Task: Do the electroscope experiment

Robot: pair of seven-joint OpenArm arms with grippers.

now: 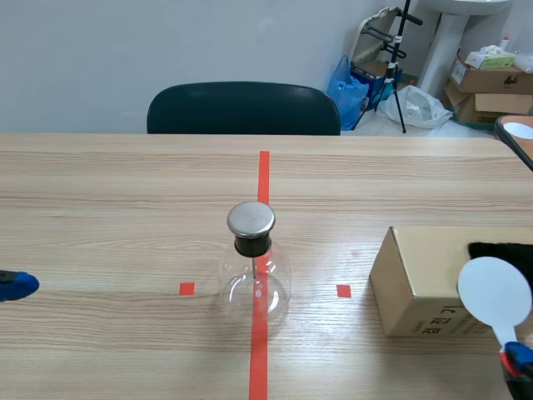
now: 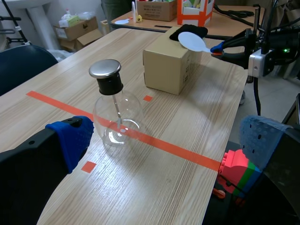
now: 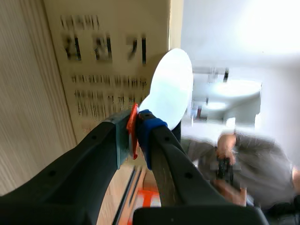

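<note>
right gripper (image 3: pixel 136 133) clenched on white paddle (image 1: pixel 494 289), left gripper (image 2: pixel 168 138) released; I'd rub it firmly on black cloth (image 1: pixel 498 249), then approach electroscope cap (image 1: pixel 251 218) slowly

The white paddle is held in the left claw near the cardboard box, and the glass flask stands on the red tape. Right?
No: the right claw, not the left, holds the white paddle, as the scene view shows. It is near the cardboard box, and the glass flask stands on the red tape.
</note>
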